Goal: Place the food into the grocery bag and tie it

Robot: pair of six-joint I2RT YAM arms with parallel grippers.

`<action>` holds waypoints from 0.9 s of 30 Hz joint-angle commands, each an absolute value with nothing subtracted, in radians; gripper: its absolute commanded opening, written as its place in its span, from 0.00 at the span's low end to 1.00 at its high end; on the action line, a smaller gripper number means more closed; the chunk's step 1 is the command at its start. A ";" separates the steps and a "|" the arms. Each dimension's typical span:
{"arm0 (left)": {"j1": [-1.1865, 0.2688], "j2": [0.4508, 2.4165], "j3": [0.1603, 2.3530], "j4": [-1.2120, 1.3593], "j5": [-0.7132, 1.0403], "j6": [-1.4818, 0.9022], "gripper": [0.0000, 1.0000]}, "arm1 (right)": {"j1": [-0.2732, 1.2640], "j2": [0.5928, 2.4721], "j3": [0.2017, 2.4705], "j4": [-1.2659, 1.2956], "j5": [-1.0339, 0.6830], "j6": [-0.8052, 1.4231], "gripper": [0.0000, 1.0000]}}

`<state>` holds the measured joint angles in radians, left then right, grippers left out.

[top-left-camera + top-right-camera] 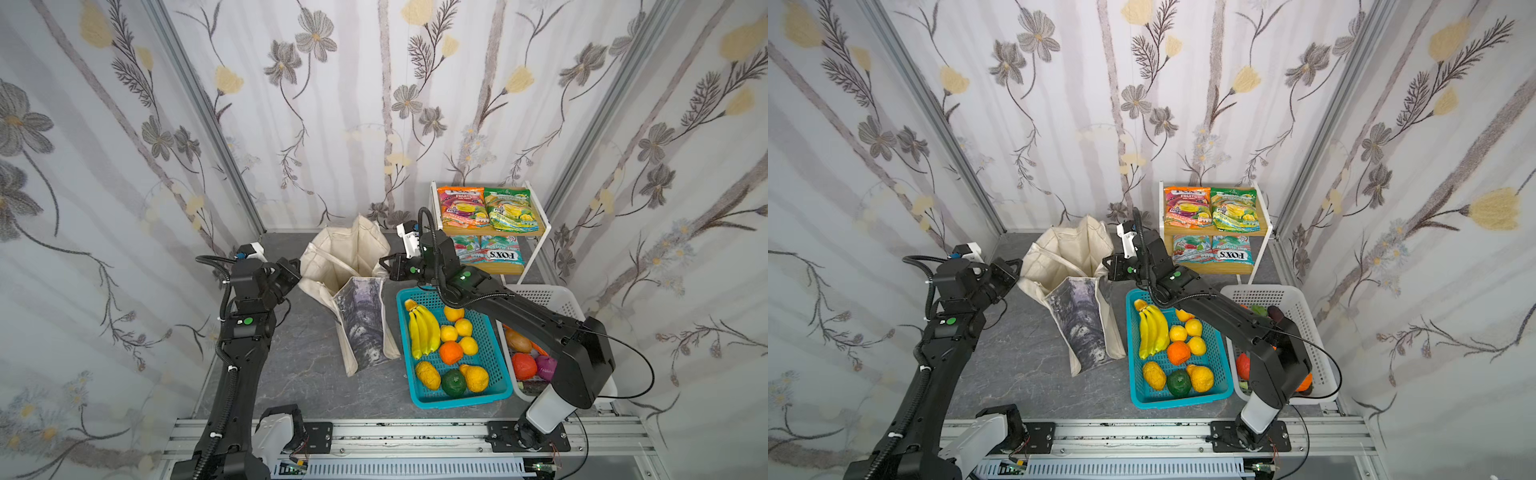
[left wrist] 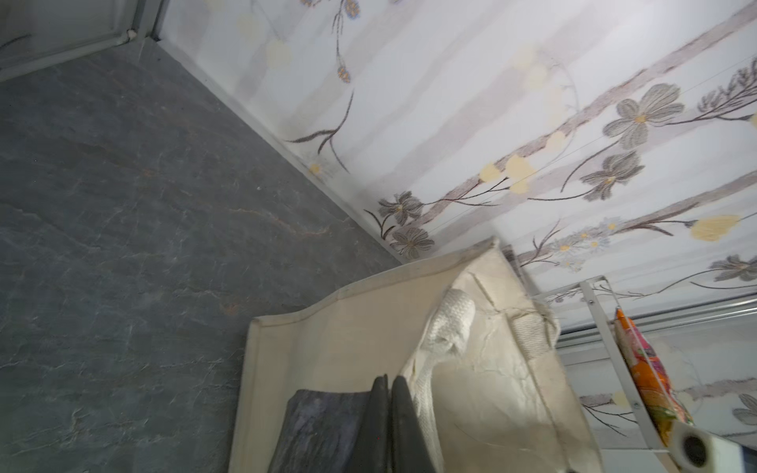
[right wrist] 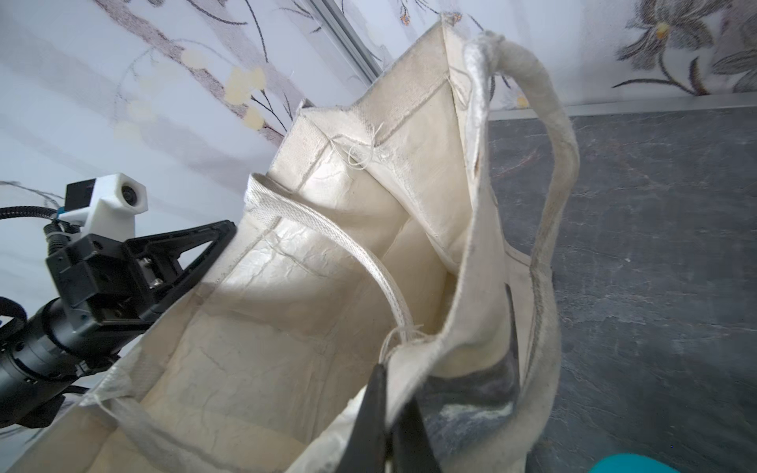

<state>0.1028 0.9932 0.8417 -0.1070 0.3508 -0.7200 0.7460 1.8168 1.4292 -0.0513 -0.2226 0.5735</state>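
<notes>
The grocery bag [image 1: 345, 257] [image 1: 1067, 253], a cream tote with a grey printed panel, stands mouth open between both arms. My left gripper [image 1: 297, 266] [image 2: 389, 379] is shut on nothing beside its left rim. Shut on the right rim [image 3: 413, 348] is my right gripper [image 1: 384, 264] [image 3: 395, 385], with cloth pinched between its fingers. The bag's inside [image 3: 286, 327] looks empty apart from a strap. A banana bunch [image 1: 424, 330], an orange [image 1: 451, 352] and a small lemon [image 1: 449, 332] lie in the teal basket. An orange packet [image 1: 461, 208] and a green one [image 1: 513, 210] lie on the shelf.
The teal basket [image 1: 457, 401] sits right of the bag, under my right arm. A white basket [image 1: 548, 295] with a brown bulb [image 1: 517, 344] stands further right. The wooden shelf [image 1: 490, 232] is at the back right. Patterned walls close in on three sides.
</notes>
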 commanded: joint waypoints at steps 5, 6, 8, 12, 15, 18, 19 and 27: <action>0.069 0.957 0.728 -0.114 0.298 -0.648 0.24 | 0.792 1.850 1.421 -0.182 -0.081 0.408 0.00; 0.068 0.959 0.731 -0.122 0.292 -0.635 0.34 | 0.797 1.861 1.422 -0.196 -0.079 0.404 0.00; 0.067 0.956 0.758 -0.131 0.262 -0.609 0.56 | 0.795 1.867 1.418 -0.210 -0.077 0.406 0.00; 0.055 0.992 0.860 -0.157 0.220 -0.561 0.94 | 0.787 1.862 1.417 -0.214 -0.083 0.413 0.00; -0.005 1.077 0.932 -0.156 0.217 -0.529 1.00 | 0.788 1.865 1.437 -0.227 -0.092 0.399 0.00; -0.108 1.168 0.985 -0.172 0.204 -0.476 1.00 | 0.787 1.860 1.442 -0.235 -0.081 0.390 0.00; -0.124 1.191 0.990 -0.190 0.202 -0.475 1.00 | 0.786 1.855 1.440 -0.234 -0.078 0.390 0.00; -0.216 1.239 1.003 -0.378 0.013 -0.356 0.75 | 0.785 1.839 1.426 -0.215 -0.077 0.400 0.00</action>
<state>-0.1989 1.2129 0.9703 -0.2661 0.1455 -0.4400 0.7853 1.8523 1.4265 -0.2283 -0.0868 0.4095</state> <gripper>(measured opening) 0.718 0.049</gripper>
